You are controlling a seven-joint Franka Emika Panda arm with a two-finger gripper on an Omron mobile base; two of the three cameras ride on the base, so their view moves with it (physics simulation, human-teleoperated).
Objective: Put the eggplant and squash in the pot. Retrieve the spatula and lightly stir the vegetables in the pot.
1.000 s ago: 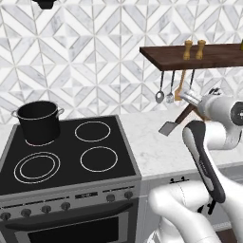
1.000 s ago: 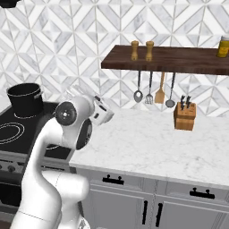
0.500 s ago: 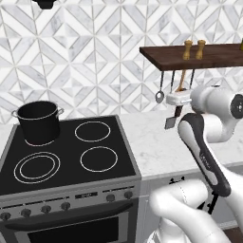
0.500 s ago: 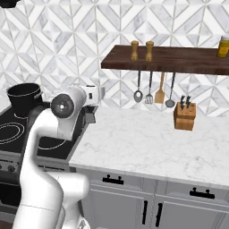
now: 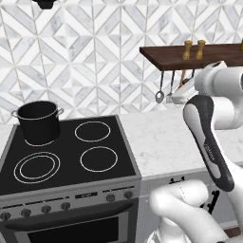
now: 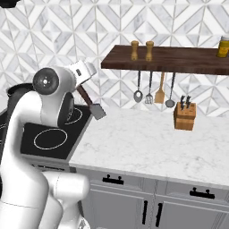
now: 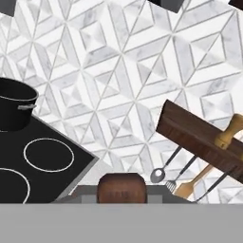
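The two-finger gripper (image 6: 80, 86) is seen in the right base view clamped on the dark brown handle of the grey-bladed spatula (image 6: 91, 105), held above the counter's left end. In the left base view, the tall black cylindrical pot (image 5: 39, 121) stands on the stove's far left burner. In the hand view, the handle end is seen near the bottom edge.

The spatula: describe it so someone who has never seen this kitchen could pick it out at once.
Find the black stove beside the marble counter. Above the seam where they meet, the white arm's gripper holds the spatula in the air, its dark brown handle slanting down to a flat grey squarish blade. Unlike the ladle and orange wooden utensil hanging under the shelf, it hangs from nothing.
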